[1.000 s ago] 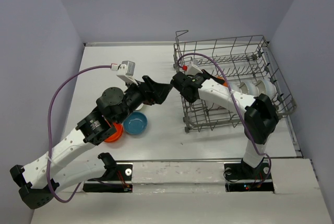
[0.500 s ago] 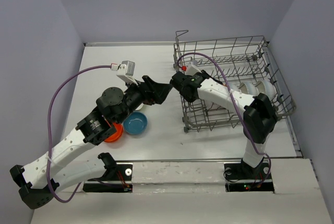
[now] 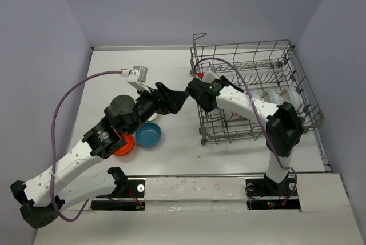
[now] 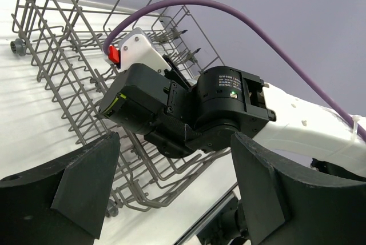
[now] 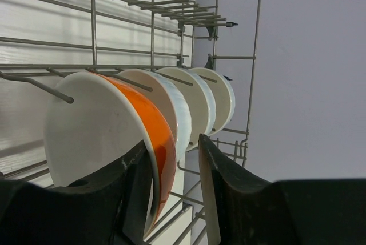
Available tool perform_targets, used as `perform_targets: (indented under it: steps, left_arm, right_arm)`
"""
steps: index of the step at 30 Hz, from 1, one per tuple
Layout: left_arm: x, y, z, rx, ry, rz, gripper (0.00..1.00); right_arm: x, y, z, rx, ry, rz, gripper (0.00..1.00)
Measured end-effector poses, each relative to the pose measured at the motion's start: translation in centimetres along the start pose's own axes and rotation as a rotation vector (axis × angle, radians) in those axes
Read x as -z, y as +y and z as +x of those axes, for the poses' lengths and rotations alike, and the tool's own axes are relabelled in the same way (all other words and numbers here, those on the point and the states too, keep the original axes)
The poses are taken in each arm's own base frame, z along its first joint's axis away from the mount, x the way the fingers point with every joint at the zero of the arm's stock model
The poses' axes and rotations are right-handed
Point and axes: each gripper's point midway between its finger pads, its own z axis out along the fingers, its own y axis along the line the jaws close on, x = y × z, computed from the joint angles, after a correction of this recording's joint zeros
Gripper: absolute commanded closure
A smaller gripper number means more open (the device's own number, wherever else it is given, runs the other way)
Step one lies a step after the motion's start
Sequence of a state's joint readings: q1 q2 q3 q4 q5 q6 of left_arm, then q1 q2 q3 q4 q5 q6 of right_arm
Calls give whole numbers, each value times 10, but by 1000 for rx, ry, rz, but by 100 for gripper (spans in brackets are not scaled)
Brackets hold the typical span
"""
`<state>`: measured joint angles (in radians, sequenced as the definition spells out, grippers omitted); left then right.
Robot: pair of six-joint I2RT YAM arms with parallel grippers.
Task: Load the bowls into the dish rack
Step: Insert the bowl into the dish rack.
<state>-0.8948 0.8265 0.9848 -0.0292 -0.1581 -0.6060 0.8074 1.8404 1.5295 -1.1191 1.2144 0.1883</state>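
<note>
The right gripper [image 5: 170,142] stands inside the dish rack [image 3: 251,48], jaws parted astride the rim of the orange bowl [image 5: 166,125], which stands on edge ahead of three white bowls [image 5: 197,96]. Tines crowd alongside, so retreat looks free only straight back. The left gripper [image 4: 174,142], wide open and empty, hovers nearer the blue bowl [image 3: 149,135], lower left.

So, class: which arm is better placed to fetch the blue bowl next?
Left. The left pincer hangs open, empty, near the blue bowl; the right pincer is inside the dish rack, straddling an orange bowl.
</note>
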Motion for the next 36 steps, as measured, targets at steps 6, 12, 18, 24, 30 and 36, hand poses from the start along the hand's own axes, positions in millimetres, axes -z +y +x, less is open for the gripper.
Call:
perform_targets:
  steps: [6,12,18,24,30,36]
  left_arm:
    - [0,0,0,0,0,0,12]
    - [0,0,0,0,0,0,12]
    - [0,0,0,0,0,0,12]
    - [0,0,0,0,0,0,12]
    - [0,0,0,0,1,0,12]
    - [0,0,0,0,1,0,12]
  right_arm:
    - [0,3,0,-3,1,-12,49]
    - [0,5,-1,-11,3,-23,46]
    - [1,9,-1,-21,3,-34,43]
    - [2,11,-2,-25,4,-44,39]
    - [2,14,-2,-34,6,-62,36]
    - [3,19,-3,-50,7,-82,33]
